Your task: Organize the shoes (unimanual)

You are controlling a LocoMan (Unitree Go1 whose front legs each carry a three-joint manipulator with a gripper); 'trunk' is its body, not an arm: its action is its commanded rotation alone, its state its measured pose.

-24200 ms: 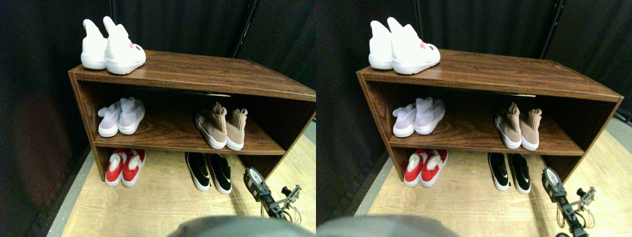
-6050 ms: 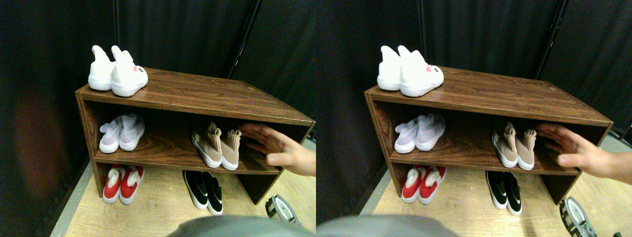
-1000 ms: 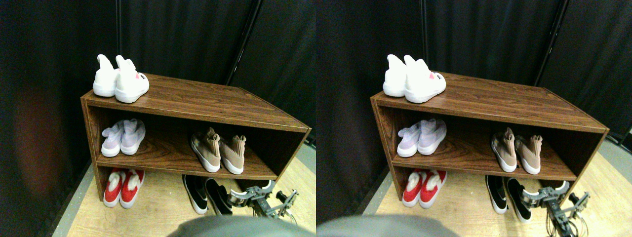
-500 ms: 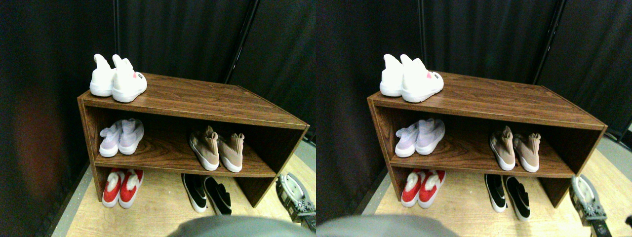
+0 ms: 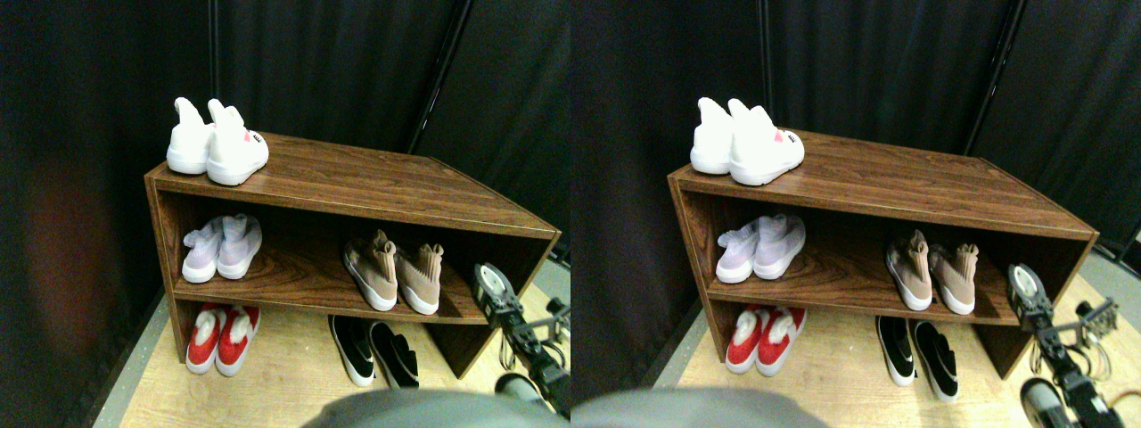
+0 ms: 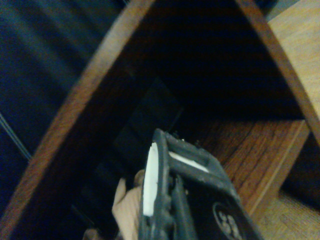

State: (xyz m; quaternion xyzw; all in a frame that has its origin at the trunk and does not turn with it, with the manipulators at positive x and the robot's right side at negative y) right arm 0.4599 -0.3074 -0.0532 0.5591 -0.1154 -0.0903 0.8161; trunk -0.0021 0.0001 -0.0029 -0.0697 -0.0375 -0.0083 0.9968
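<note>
Against a dark curtain [image 5: 357, 53] stands a brown wooden shoe rack [image 5: 374, 183] on a pale wood floor [image 5: 285, 374]. At the far left of its top board sits a pair of white high-top shoes [image 5: 217, 141], side by side and touching. Below them, at the left of the middle shelf, is a pale lilac pair [image 5: 222, 247], and under that, on the floor inside the rack, a red pair with white soles [image 5: 217, 335]. Further right on the floor are the black slip-ons [image 5: 374, 350], lying close together with their white soles showing. Above these, on the right part of the middle shelf, are the tan sock-shoes [image 5: 397, 275]: the left one upright with its toe angled to the left, the right one just beside it and pointing nearly the same way, with a small gap between them. At the far right the right gripper [image 5: 493, 287] is raised level with the middle shelf's open right end, near the right tan shoe but apart from it. The wrist view shows the dark jaw frame [image 6: 185, 195] pointing into the shelf opening, with a tan shoe [image 6: 127, 210] partly visible past it; I cannot tell whether the jaws are parted or closed.
</note>
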